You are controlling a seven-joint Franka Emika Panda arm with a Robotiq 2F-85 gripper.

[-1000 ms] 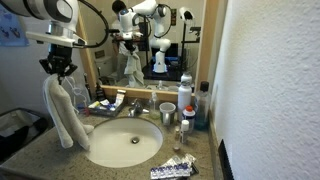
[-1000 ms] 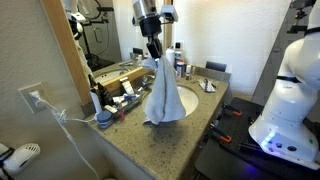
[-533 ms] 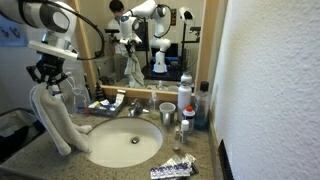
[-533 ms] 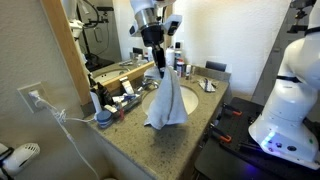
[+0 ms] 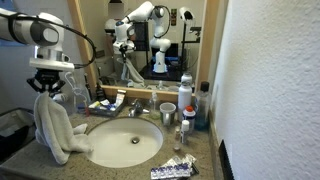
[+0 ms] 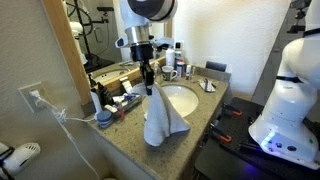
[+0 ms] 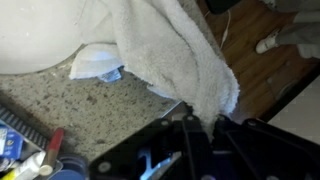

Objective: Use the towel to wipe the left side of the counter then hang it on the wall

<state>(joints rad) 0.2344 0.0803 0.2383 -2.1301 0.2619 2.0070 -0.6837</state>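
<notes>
The pale towel (image 5: pixel 56 132) hangs in a long fold from my gripper (image 5: pixel 48 88), which is shut on its top end. Its lower end rests bunched on the speckled counter (image 5: pixel 28 160), left of the oval sink (image 5: pixel 125 142). In an exterior view the towel (image 6: pixel 162 116) drapes from the gripper (image 6: pixel 149 84) down onto the counter (image 6: pixel 125 140) beside the sink (image 6: pixel 183 99). In the wrist view the towel (image 7: pixel 170 45) runs between my dark fingers (image 7: pixel 190 135) over the counter (image 7: pixel 60 100). The white stucco wall (image 5: pixel 270 80) stands at the right.
A wood-framed mirror (image 5: pixel 205 40) backs the counter. Bottles (image 5: pixel 185 95), a cup (image 5: pixel 166 112) and a faucet (image 5: pixel 133 108) stand behind the sink; a flat packet (image 5: pixel 172 168) lies at the front. A wall socket with cable (image 6: pixel 38 100) and a white robot base (image 6: pixel 290 90) are nearby.
My gripper has carried the towel slightly further toward the counter's left end and lowered it; the towel's bottom now lies more bunched on the counter.
</notes>
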